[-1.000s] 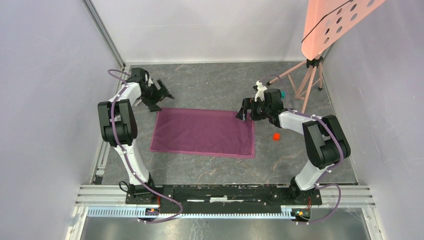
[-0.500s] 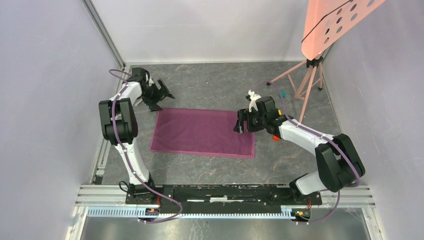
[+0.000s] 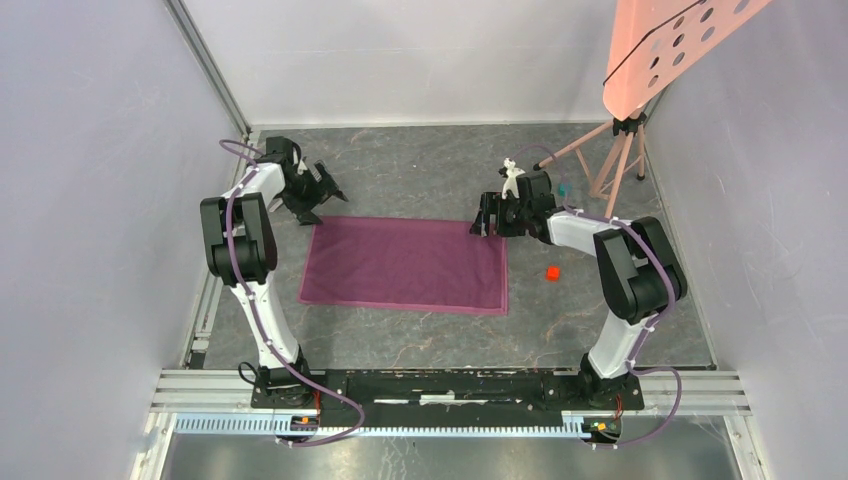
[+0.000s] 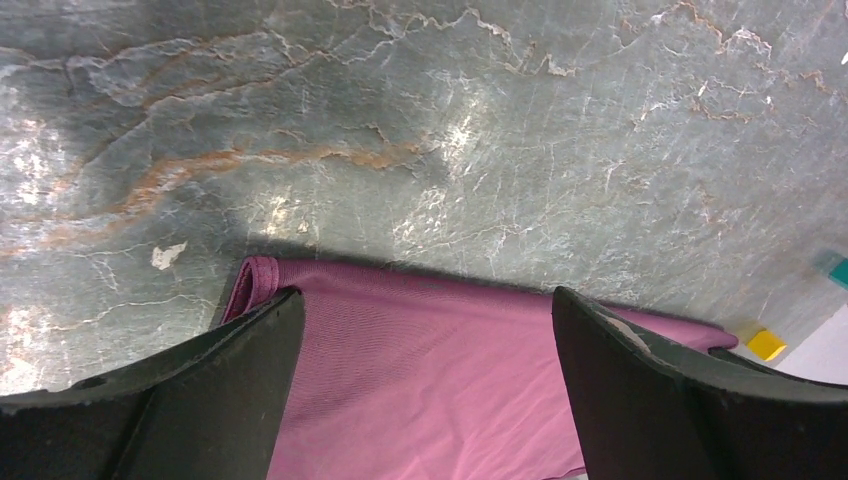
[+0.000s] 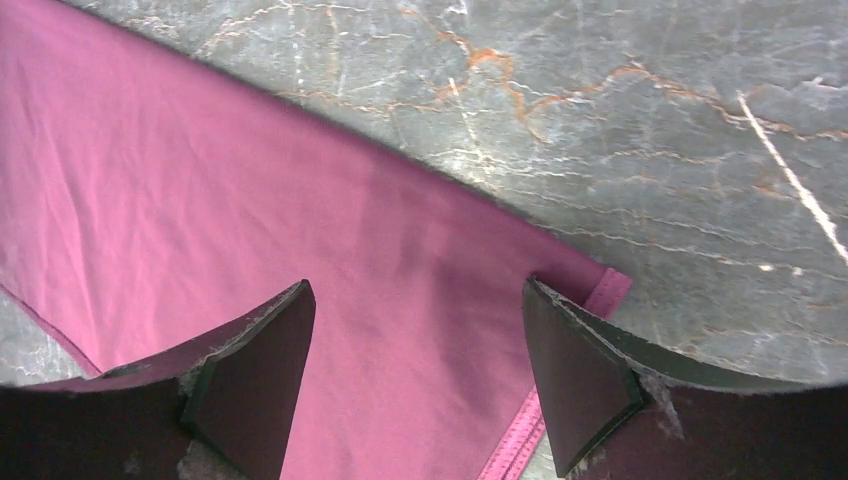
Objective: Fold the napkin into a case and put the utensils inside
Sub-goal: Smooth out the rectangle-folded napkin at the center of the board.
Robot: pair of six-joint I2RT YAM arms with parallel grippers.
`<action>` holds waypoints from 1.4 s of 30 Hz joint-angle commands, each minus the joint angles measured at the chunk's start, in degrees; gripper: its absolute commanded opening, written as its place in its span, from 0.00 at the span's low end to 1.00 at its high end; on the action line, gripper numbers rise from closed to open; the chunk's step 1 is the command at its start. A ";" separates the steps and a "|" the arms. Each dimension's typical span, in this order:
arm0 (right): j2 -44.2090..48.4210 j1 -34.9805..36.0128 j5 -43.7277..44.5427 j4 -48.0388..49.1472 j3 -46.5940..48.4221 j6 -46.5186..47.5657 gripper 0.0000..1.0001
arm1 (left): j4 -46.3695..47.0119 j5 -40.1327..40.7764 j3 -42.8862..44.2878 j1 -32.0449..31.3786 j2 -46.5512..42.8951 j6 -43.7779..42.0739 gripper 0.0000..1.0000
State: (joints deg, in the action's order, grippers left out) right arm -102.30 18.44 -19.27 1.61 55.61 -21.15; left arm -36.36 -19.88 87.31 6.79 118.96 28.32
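Observation:
The plum-purple napkin [image 3: 405, 265] lies flat on the grey marbled table, a wide rectangle. My left gripper [image 3: 322, 196] is open just above its far left corner; in the left wrist view that corner [image 4: 255, 277] shows a rolled hem between my spread fingers. My right gripper [image 3: 487, 222] is open over the far right corner; in the right wrist view the napkin [image 5: 300, 210] fills the space between the fingers, with its hemmed corner [image 5: 608, 290] by the right finger. Neither gripper holds anything. The fork and knife are out of view.
A small red cube [image 3: 551, 272] lies right of the napkin. A teal cube [image 3: 566, 187] sits near the legs of a pink stand [image 3: 615, 160] at the back right. A yellow cube [image 4: 767, 344] shows in the left wrist view. Walls close in on three sides.
My right gripper swung toward me and left half a second ago, then moved back to the napkin's far right corner. The left gripper shifted only slightly. The napkin has hardly moved.

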 commanded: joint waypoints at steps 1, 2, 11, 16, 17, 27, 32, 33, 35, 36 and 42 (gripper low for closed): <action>-0.64 -1.37 2.24 2.26 -0.02 1.91 0.81 | -1.54 3.61 1.67 0.33 0.74 -1.86 1.00; -0.26 -1.39 3.44 1.98 -0.84 2.38 0.81 | -1.68 3.78 1.76 0.33 0.68 -1.86 1.00; 7.26 0.89 12.99 -10.31 0.33 8.89 0.85 | -0.69 4.17 0.28 -0.09 -6.48 -2.08 1.00; 13.89 7.65 17.55 -16.40 -0.20 10.60 0.91 | 1.54 4.11 -1.94 -1.11 -14.46 -3.62 1.00; 14.86 8.81 17.16 -17.11 -0.77 10.25 0.92 | 1.81 4.53 -2.68 -1.52 -16.35 -4.14 1.00; 18.22 12.25 18.79 -24.90 -3.36 -1.06 0.97 | 3.86 8.49 -4.34 -12.09 -28.19 -11.41 1.00; 16.44 11.97 21.91 -31.83 -0.12 -10.04 0.97 | 5.86 9.25 -6.04 -14.24 -32.75 -11.30 1.00; 15.99 12.15 20.73 -32.28 0.31 -10.69 0.96 | 5.87 9.05 -6.04 -14.43 -33.54 -11.02 1.00; 15.92 13.23 19.43 -30.73 -0.07 -11.63 0.93 | 6.31 7.99 -6.25 -14.52 -34.77 -10.59 1.00; 16.01 13.99 17.66 -29.02 -0.44 -12.31 0.92 | 6.69 7.69 -6.51 -14.52 -35.36 -10.25 1.00; 14.67 18.59 15.09 -21.69 -2.33 -16.06 0.88 | 6.66 6.92 -6.62 -14.54 -35.38 -9.68 1.00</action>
State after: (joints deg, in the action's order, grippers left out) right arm -86.46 34.79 -1.65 -25.76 53.21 -32.75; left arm -31.88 -12.19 80.93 -7.84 84.82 21.28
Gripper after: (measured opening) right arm 0.901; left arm 0.997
